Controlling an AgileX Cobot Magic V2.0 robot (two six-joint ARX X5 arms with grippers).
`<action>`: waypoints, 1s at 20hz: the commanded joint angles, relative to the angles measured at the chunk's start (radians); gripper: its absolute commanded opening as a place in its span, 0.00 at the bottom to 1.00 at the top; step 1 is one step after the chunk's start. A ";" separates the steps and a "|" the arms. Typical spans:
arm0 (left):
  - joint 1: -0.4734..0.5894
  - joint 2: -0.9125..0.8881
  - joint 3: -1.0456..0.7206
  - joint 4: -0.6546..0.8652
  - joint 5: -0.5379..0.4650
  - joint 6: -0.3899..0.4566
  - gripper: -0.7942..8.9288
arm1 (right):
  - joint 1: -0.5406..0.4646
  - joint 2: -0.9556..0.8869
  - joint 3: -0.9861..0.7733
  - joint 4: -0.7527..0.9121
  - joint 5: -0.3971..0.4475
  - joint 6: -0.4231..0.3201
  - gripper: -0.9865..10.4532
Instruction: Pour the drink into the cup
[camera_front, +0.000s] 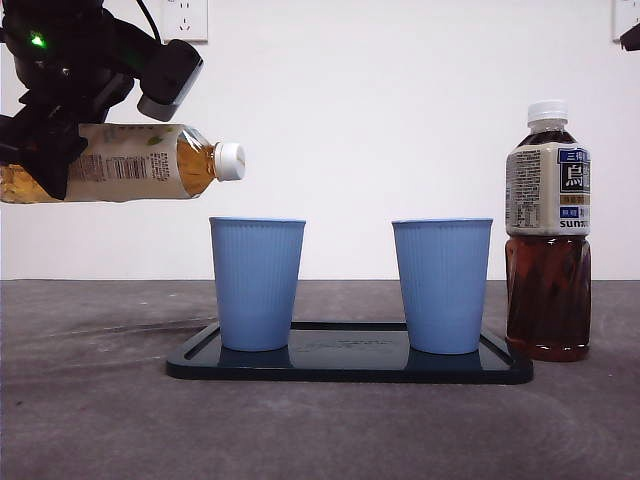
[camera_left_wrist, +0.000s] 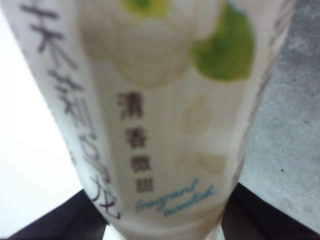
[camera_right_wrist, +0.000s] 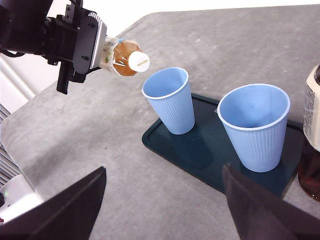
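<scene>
My left gripper (camera_front: 48, 150) is shut on a pale tea bottle (camera_front: 130, 162), held lying level in the air with its white cap (camera_front: 229, 161) on. The cap points at the left blue cup (camera_front: 257, 285) and hangs just above and to the left of that cup's rim. In the left wrist view the bottle's label (camera_left_wrist: 165, 100) fills the picture between the jaws. The right wrist view shows the same bottle (camera_right_wrist: 125, 57), the left gripper (camera_right_wrist: 75, 45) and both cups (camera_right_wrist: 170, 100) (camera_right_wrist: 255, 125). My right gripper (camera_right_wrist: 165, 210) hangs open, away from them.
Both cups stand on a dark tray (camera_front: 350, 365). A second blue cup (camera_front: 442, 285) is on the tray's right end. A tall dark tea bottle (camera_front: 547, 230) with a white cap stands upright on the table just right of the tray.
</scene>
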 joint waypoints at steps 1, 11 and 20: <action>-0.009 0.005 0.034 0.023 -0.015 0.004 0.30 | 0.006 0.001 0.010 0.000 -0.003 -0.012 0.41; -0.008 0.005 0.034 0.032 -0.005 -0.112 0.30 | 0.006 0.001 0.010 -0.001 -0.003 -0.012 0.41; 0.035 -0.113 0.034 0.133 0.183 -0.758 0.30 | 0.006 0.001 0.010 -0.013 -0.002 -0.011 0.41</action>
